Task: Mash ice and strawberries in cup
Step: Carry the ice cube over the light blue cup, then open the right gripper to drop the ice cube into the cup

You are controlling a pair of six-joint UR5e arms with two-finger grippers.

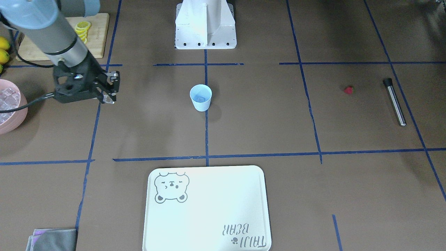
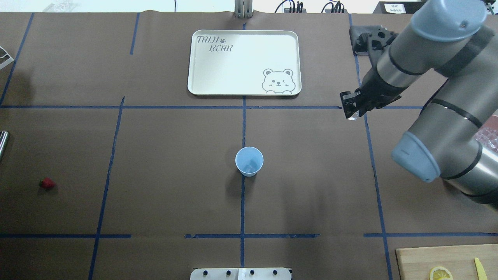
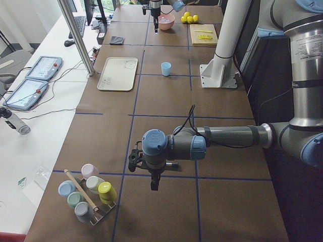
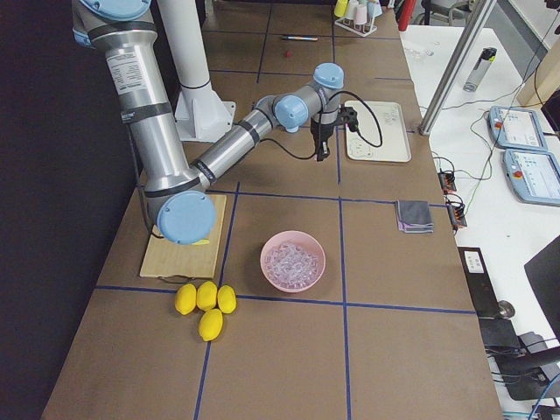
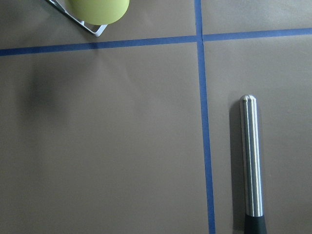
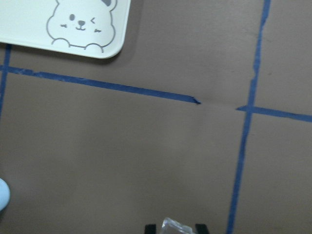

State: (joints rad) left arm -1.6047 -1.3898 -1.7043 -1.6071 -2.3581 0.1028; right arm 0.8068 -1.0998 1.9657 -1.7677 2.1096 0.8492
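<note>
Ice (image 4: 293,261) is lying heaped in the pink bowl (image 4: 293,288), which is sitting near the table's end on the robot's right. The cup (image 2: 249,161) is standing upright at the table's middle, on a blue tape line; something pale is showing at its bottom, too blurred to name. The right gripper (image 2: 351,114) is hovering between bowl and cup, its fingers clamping a clear ice cube (image 6: 176,226). Brown table (image 2: 155,175) cover is lying open between it and the cup. The strawberry (image 2: 47,183) is resting well apart on the robot's left, near a steel muddler (image 1: 394,101). The front view's edge is cutting the bowl off. The left gripper (image 3: 155,185) is showing only from the side, so whether it is apart or together I cannot tell.
</note>
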